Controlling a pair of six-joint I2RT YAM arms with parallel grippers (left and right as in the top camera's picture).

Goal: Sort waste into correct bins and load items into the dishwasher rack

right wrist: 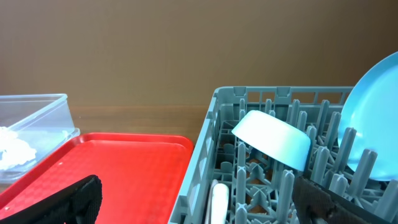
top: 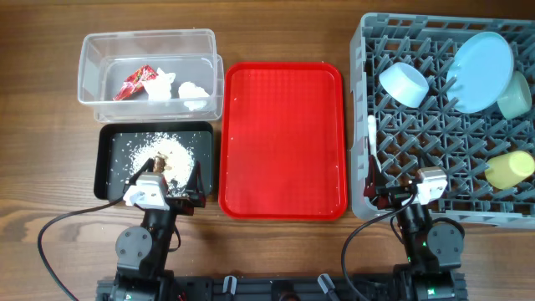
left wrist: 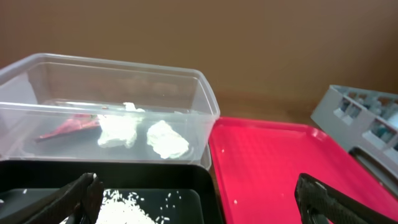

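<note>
The left gripper (left wrist: 199, 198) gapes wide above the black tray (top: 106, 171) of rice (top: 163, 150), fingers (left wrist: 74, 199) cropped by the frame. The right gripper (right wrist: 199, 199), equally wide, hangs at the rack (top: 435, 117) edge. The wrapper (top: 134, 82) and tissue (top: 194, 94) lie in the tub (top: 146, 40). The plate (top: 481, 71), blue bowl (top: 404, 84), mint bowl (top: 514, 94) and cup (top: 510, 169) stand racked. One white utensil (top: 372, 134) shows, fork or spoon unclear.

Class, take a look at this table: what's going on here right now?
Two robot arms are sorting waste and dishes. The clear tub holds a red wrapper and tissue pieces; the black tray holds rice scraps. The dishwasher rack carries a plate, pale blue bowl, mint bowl, yellow cup and a white utensil. The left gripper hangs open over the black tray, the right gripper open at the rack's near corner; neither holds anything.
</note>
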